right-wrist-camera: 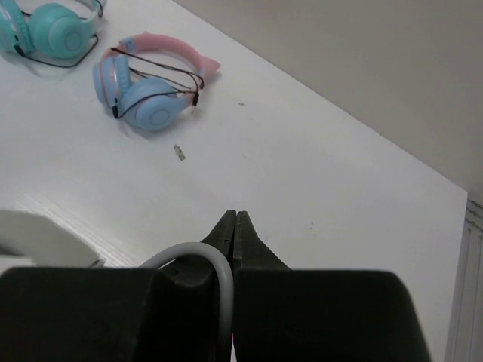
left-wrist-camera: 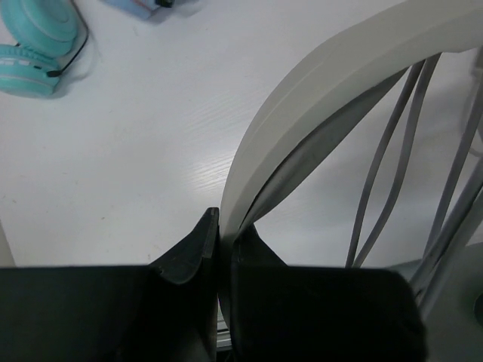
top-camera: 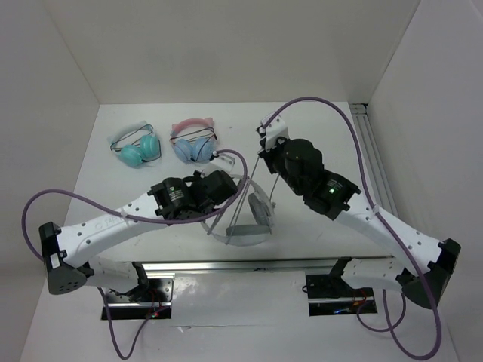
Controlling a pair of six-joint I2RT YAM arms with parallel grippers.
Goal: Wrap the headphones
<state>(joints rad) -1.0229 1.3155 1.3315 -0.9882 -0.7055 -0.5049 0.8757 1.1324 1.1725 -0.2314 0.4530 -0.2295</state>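
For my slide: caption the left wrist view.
Left gripper clamps the headband; cable alongside, teal pair beyond.

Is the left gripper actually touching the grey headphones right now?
Touching. The left wrist view shows the left gripper shut on the headphones, their headband edge pinched between both fingers.

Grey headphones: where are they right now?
The headphones are centre-frame in the top view, between left arm and right arm, headband pinched by the left hand. The teal pair and pink-banded pair lie behind them, to the left.

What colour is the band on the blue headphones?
Pink; the band shows best in the right wrist view.
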